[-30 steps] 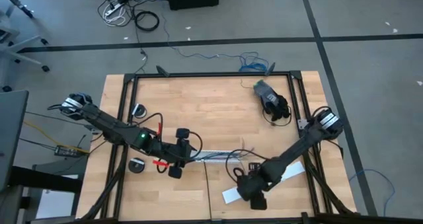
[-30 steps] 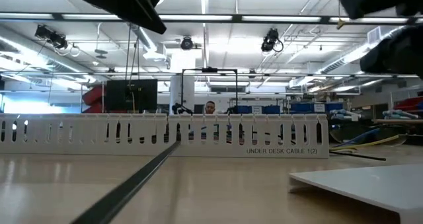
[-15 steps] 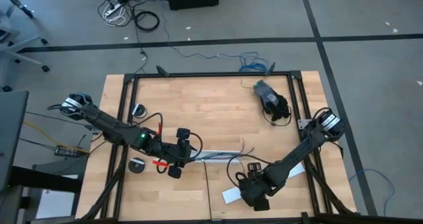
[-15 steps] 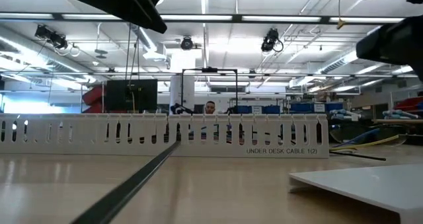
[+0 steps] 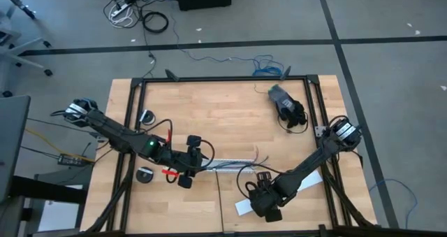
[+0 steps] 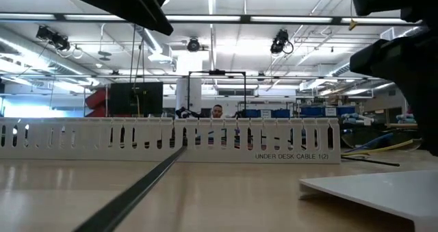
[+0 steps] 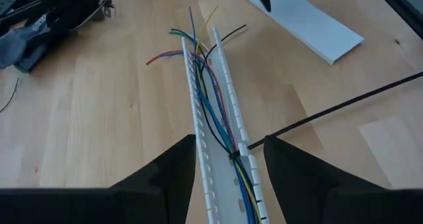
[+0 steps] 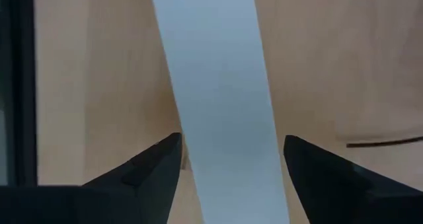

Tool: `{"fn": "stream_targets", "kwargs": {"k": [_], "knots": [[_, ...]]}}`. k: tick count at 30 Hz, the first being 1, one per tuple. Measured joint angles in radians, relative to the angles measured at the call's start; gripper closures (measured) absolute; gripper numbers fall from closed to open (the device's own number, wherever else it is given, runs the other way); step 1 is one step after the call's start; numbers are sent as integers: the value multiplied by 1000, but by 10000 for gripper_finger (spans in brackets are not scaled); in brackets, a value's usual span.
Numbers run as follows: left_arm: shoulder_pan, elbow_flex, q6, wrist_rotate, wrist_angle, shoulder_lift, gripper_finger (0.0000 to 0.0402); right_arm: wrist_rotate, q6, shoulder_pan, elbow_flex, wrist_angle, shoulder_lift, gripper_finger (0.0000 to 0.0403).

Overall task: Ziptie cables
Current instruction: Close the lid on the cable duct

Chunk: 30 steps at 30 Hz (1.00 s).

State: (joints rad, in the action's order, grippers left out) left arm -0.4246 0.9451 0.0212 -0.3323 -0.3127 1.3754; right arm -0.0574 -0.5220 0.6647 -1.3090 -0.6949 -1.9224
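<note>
- The left gripper (image 5: 198,158) is seen at the middle of the table (image 5: 223,111), at one end of the white slotted channel (image 7: 215,118).
- In the left wrist view its two dark fingers (image 7: 168,178) are spread apart, one on each side of the channel; no contact with the channel can be made out.
- The cables (image 7: 210,95) are laid along the inside of the channel, in blue, green, red, yellow and black, and are fanned out loosely past its far end onto the wood.
- The ziptie (image 7: 337,108) is shown as a thin black strip that runs from the cables inside the channel, between the left fingers, slantwise out across the table.
- In the low view the same strip (image 6: 137,187) is seen lying on the wood in front of the channel (image 6: 171,139).
- The right gripper (image 5: 267,204) is placed near the front edge of the table, over a flat white strip (image 8: 218,98).
- Its fingers (image 8: 142,174) are held wide apart with the white strip lying between them; nothing is gripped.
- A dark bundle (image 5: 288,105) is left near the far right corner of the table.
</note>
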Motion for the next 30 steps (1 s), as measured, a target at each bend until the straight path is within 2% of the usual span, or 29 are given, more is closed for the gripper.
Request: {"fn": "stream_targets", "kwargs": {"k": [6, 21, 30], "knots": [[1, 0, -5, 0, 9, 0, 227, -2, -14, -1, 0, 10, 0, 132], [7, 0, -37, -10, 5, 0, 227, -17, 92, 11, 22, 48, -6, 132], [7, 0, -36, -10, -1, 0, 227, -26, 105, 23, 80, 100, -5, 132]]}}
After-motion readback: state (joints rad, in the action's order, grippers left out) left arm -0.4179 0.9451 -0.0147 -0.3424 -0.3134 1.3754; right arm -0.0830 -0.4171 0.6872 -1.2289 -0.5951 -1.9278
